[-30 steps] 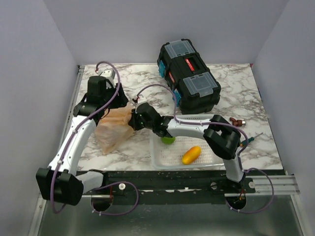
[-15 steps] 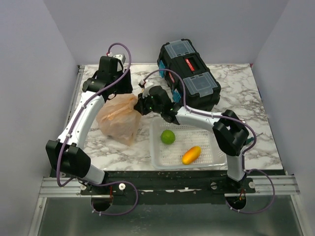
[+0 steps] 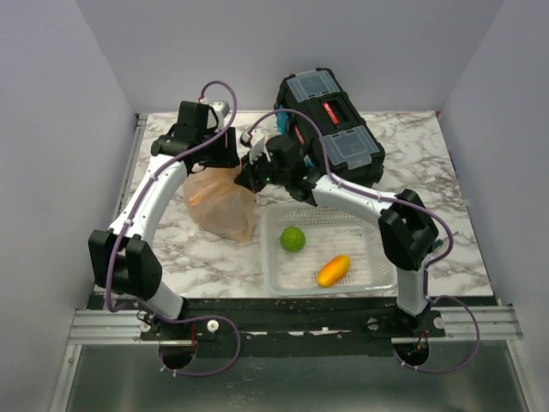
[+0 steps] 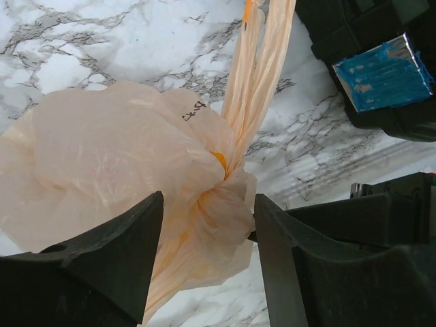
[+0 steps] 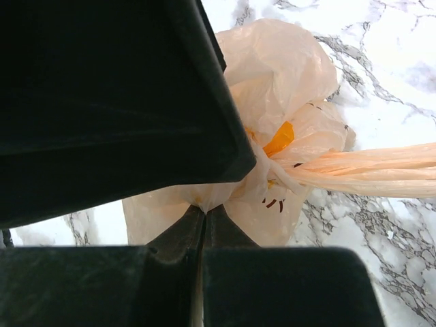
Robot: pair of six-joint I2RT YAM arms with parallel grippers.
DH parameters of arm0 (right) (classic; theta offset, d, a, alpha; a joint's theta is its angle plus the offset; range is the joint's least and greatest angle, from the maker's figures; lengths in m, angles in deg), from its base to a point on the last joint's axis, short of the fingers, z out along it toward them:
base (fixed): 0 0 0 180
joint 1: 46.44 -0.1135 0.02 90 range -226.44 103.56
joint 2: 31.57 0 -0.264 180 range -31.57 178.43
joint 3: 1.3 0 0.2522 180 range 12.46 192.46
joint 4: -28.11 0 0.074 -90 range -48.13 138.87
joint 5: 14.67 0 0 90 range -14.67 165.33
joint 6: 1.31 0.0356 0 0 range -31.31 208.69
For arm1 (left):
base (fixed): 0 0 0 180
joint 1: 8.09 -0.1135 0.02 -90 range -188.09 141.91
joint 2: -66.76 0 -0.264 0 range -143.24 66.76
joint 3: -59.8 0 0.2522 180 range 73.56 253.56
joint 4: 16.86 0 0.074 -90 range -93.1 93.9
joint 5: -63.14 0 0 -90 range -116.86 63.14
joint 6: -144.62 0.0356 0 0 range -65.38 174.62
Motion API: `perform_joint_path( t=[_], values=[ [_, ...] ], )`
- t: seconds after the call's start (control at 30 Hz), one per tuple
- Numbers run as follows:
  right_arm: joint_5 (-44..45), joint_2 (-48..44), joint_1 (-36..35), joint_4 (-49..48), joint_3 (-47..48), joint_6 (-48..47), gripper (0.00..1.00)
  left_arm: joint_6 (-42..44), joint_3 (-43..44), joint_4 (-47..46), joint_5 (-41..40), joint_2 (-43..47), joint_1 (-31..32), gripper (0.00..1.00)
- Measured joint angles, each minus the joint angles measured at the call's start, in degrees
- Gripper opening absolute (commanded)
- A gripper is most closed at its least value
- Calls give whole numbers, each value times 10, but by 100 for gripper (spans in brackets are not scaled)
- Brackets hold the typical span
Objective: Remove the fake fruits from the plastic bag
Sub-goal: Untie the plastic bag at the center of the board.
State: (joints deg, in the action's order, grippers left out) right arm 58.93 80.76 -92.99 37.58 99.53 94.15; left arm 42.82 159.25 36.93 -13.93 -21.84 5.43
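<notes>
The peach-tan plastic bag [image 3: 221,202] stands bunched up on the marble table, left of the basket, its loop handles stretched taut. My left gripper [image 3: 225,160] is over the bag's top. In the left wrist view it [image 4: 208,225] is open, and the gathered neck of the bag [image 4: 116,150] hangs between its fingers. My right gripper [image 3: 250,177] comes in from the right. In the right wrist view it [image 5: 204,208] is shut on a pinch of the bag [image 5: 286,82] film. The fake fruits are in the basket.
A white mesh basket [image 3: 367,263] sits at the near middle, holding a green ball [image 3: 293,239] and an orange oblong fruit [image 3: 333,269]. A black toolbox [image 3: 330,129] stands at the back, close behind both grippers. Small items [image 3: 414,212] lie at the right edge.
Both arms have swung away from me toward the toolbox. The bag has been dragged up and to the right with them and now stands taller beside the basket.
</notes>
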Motion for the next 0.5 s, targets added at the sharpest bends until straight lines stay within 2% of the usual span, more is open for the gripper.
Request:
perform_joint_path(
  t=[0.13,0.27,0.43,0.5],
  values=[
    [-7,0,0,3,0,-2,1,0,0,0,1,-4,0,51],
    [-9,0,0,4,-2,-2,1,0,0,0,-2,-5,0,52],
    [-10,-2,0,6,-5,-2,1,1,1,0,-34,-16,8,49],
    [-10,-2,0,6,-5,-1,1,4,4,0,-47,-30,19,43]
  ],
)
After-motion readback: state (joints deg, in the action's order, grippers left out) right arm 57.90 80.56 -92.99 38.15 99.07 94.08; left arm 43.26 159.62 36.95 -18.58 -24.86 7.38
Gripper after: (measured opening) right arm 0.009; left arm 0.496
